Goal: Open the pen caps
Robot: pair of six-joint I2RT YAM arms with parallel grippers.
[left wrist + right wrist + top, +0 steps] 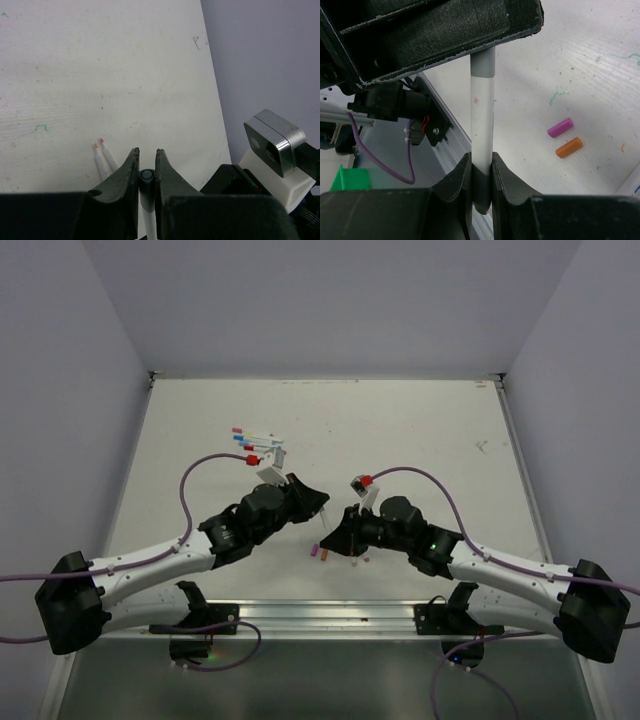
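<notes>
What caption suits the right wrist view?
Right pincer and left pincer grip one pen end to end; purple cap and orange cap lie on the table.

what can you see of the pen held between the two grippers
The pen is a slim, smooth white barrel, plastic by the look, with a grey section at one end and a faint pinkish speck on its side. It is held above the table, spanning from one gripper to the other. The right gripper pinches one end. The left gripper clamps the grey end, where a dark round end face shows. Nothing else touches it.
</notes>
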